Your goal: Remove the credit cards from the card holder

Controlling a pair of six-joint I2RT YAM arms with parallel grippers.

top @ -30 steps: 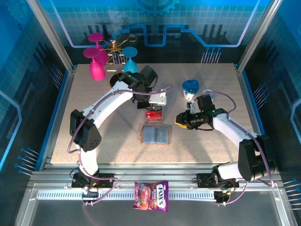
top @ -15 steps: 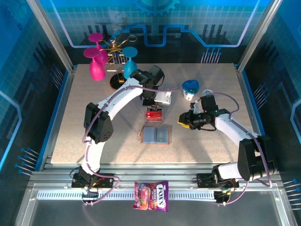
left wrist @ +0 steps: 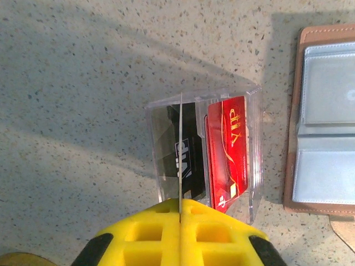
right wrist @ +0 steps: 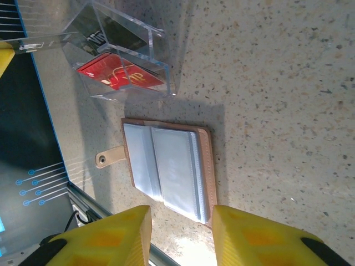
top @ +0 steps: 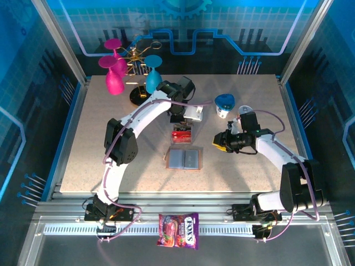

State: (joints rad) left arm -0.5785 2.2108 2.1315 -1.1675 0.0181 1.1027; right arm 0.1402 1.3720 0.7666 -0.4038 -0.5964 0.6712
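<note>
Pinched edge-on in the shut left tool: a credit card, above the clear box. Near the half-open, empty right tool: open card holder.

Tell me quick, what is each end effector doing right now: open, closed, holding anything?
Left end effector: closed, pinching a thin card.
Right end effector: open, holding nothing.

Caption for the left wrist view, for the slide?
Left tool pinches a card edge-on at the clear box holding a red card; card holder lies open at right.
</note>
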